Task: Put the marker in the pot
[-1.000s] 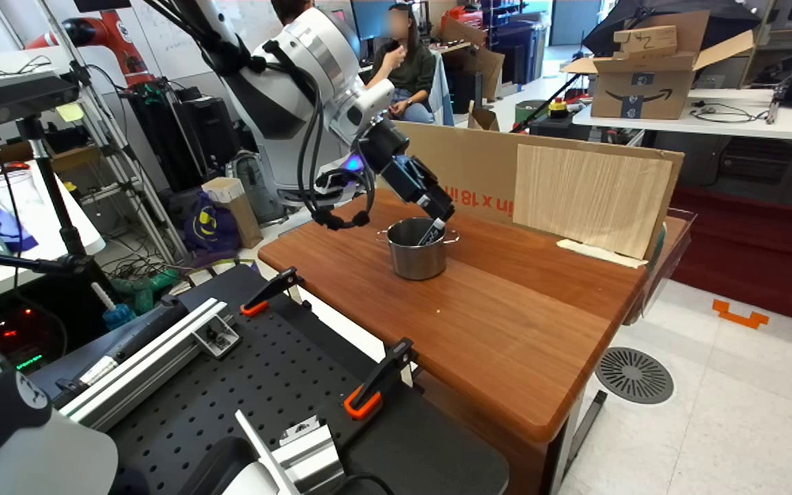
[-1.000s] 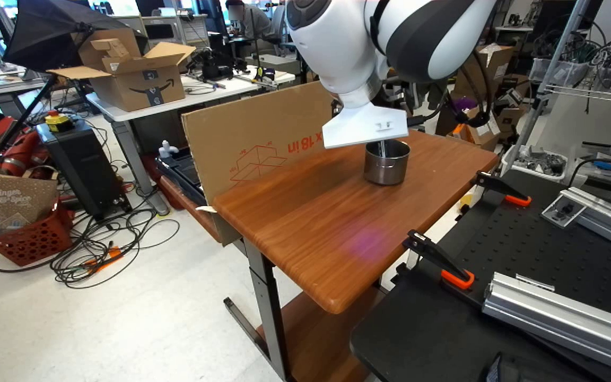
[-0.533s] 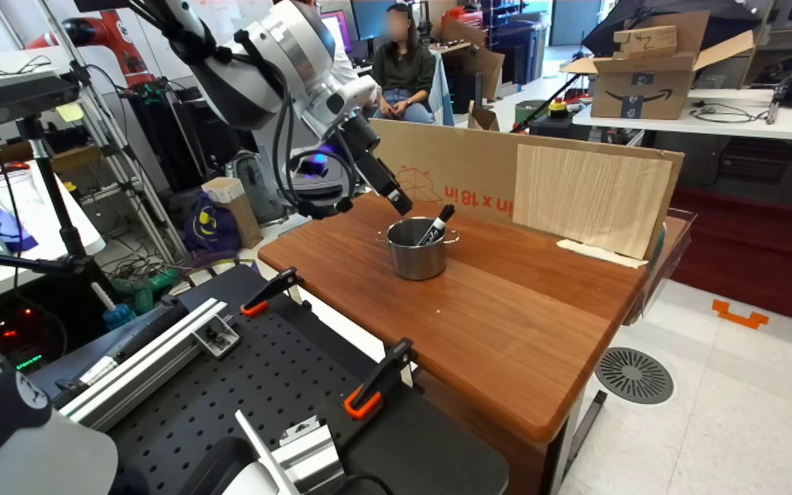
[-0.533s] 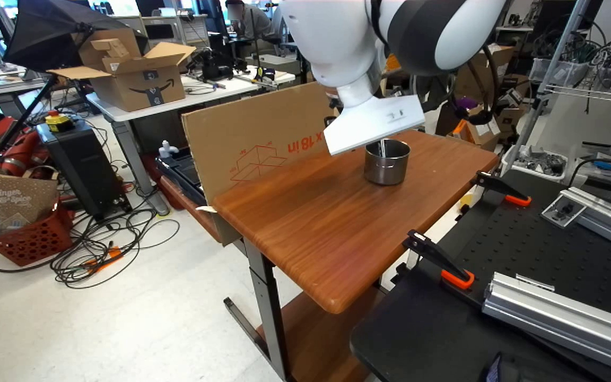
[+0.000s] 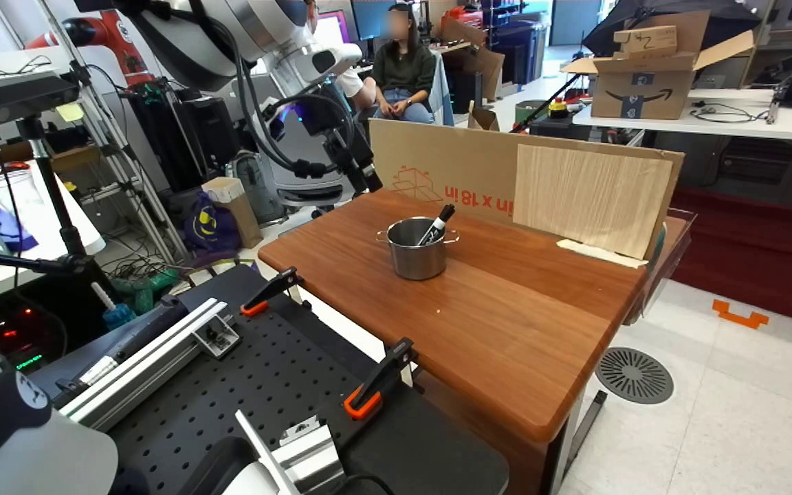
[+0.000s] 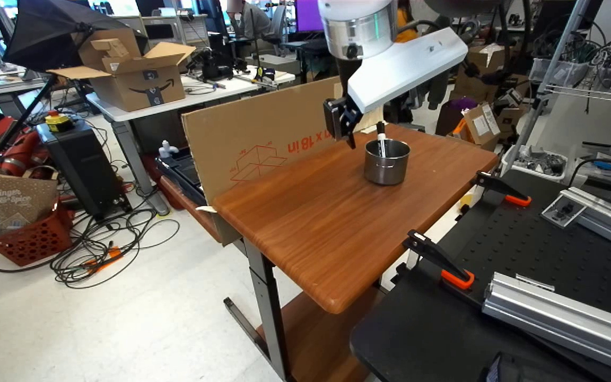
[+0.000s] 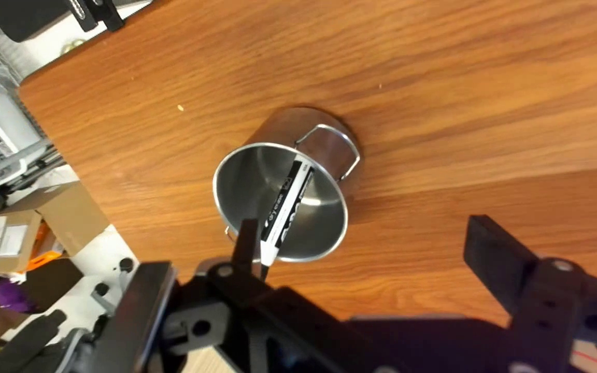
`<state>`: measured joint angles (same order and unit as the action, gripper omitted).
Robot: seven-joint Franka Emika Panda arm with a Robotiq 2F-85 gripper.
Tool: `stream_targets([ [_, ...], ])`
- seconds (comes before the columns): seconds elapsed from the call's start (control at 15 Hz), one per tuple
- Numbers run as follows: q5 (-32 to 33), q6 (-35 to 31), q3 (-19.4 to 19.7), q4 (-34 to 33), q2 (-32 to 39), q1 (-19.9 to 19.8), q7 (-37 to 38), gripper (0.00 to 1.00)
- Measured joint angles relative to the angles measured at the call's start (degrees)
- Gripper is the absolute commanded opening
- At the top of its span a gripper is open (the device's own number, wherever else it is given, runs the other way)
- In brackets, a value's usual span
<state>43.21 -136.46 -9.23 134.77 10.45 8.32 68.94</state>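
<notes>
The silver pot (image 5: 418,265) stands upright on the brown table, in both exterior views (image 6: 385,174) and the wrist view (image 7: 290,124). The black-and-white marker (image 5: 436,228) leans inside it, its black cap sticking up past the rim. The marker also shows in an exterior view (image 6: 382,139) and in the wrist view (image 7: 286,204), where a finger overlaps its cap end. My gripper (image 7: 365,225) is open, with nothing between its fingers. In both exterior views the gripper (image 5: 370,182) (image 6: 345,132) is above the table, apart from the pot and marker.
A cardboard panel (image 5: 478,165) stands along the table's (image 5: 506,323) back edge. Orange-handled clamps (image 5: 382,375) grip the near edge beside a black perforated board (image 5: 279,371) with aluminium rails (image 5: 148,357). A person sits behind the panel.
A second ago my gripper was around the marker's cap end above the pot. It has let go and moved up and away. The marker stays leaning in the pot.
</notes>
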Motion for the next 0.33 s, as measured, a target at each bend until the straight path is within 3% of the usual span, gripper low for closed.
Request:
stream_targets([
  [0.33,-2.4,-0.8,0.0,0.9,-0.7,-0.1,-4.8,1.0],
])
